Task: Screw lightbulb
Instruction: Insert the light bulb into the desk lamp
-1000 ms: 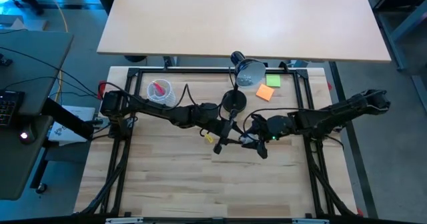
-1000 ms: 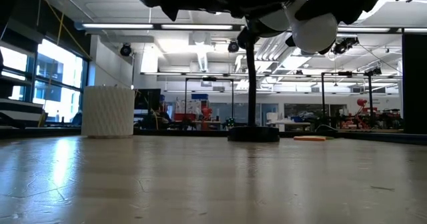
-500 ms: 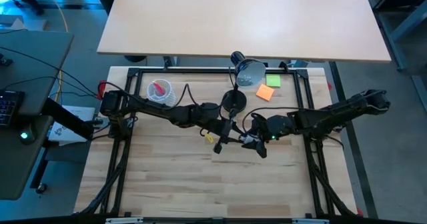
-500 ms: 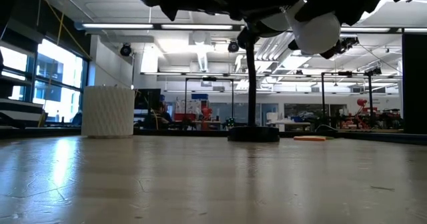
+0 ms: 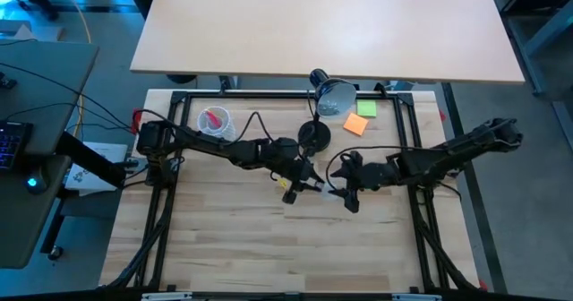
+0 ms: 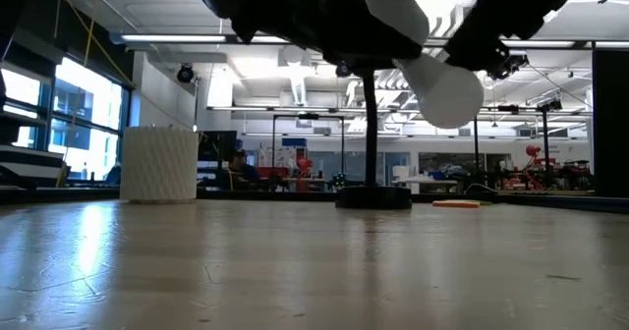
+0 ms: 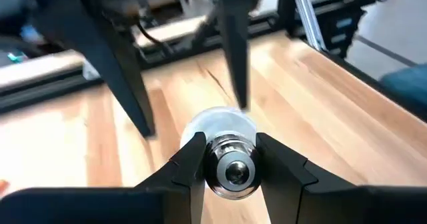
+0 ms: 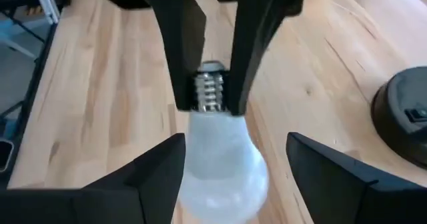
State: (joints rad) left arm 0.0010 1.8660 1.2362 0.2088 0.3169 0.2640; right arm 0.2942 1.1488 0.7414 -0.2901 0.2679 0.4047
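the bulb (image 8: pixel 220 159) is held in mid-air above the surface (image 5: pixel 233 238), its screw base clamped in the left claw (image 7: pixel 228 159). the right claw (image 8: pixel 230 161) stands apart around the glass. the base grip should be kept firm while the right claw is cleared.

Your low view looks across the pale wood tabletop (image 6: pixel 295 271) into a large open workshop. At the left of the frame, bright windows (image 6: pixel 59 114) admit daylight. Long ceiling light strips (image 6: pixel 231 38) run across the top. In the high view, a bare light-wood table (image 5: pixel 327 23) fills the upper middle, a grey floor (image 5: pixel 537 211) surrounds it, and a dark desk (image 5: pixel 27 140) occupies the left edge.
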